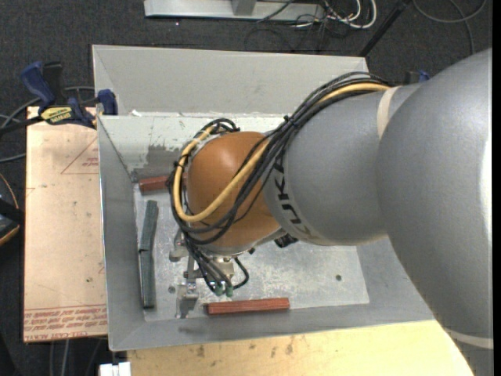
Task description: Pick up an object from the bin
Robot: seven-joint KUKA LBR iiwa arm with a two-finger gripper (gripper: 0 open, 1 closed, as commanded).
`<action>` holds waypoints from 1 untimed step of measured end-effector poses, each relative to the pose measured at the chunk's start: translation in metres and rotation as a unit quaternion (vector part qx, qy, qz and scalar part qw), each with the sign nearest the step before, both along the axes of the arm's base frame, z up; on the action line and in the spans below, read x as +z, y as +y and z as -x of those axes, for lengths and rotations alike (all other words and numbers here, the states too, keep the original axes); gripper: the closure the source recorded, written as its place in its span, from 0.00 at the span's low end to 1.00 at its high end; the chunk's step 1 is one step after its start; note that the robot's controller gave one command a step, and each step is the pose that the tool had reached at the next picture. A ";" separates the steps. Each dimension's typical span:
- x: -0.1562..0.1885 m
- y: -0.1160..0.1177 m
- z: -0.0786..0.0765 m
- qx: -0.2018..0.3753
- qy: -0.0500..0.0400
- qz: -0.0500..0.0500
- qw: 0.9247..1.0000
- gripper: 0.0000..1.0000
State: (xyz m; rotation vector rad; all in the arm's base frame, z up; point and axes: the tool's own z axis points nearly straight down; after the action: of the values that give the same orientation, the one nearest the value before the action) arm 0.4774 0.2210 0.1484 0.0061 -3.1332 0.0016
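Note:
My gripper (pixel 188 292) hangs below the orange wrist cover, low over the bin floor near the front left. Just to its right, a flat red-brown bar (pixel 247 306) lies along the bin's front edge, its left end close to the gripper. To the gripper's left, a long grey-green bar (pixel 147 253) lies lengthwise beside the left wall. Nothing shows in the gripper's grasp.
A short red-brown piece (pixel 154 182) pokes out from under the wrist cover at the back left, with a dark grey patch (pixel 160 161) behind it. The arm and its cables cover the middle and right of the bin.

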 end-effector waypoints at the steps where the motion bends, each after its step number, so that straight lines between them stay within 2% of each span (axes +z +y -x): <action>1: 0.004 -0.001 -0.002 -0.002 -0.003 -0.001 1.000 0.00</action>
State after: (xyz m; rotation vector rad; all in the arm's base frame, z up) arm 0.4797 0.2199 0.1523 -0.0009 -3.1401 -0.0008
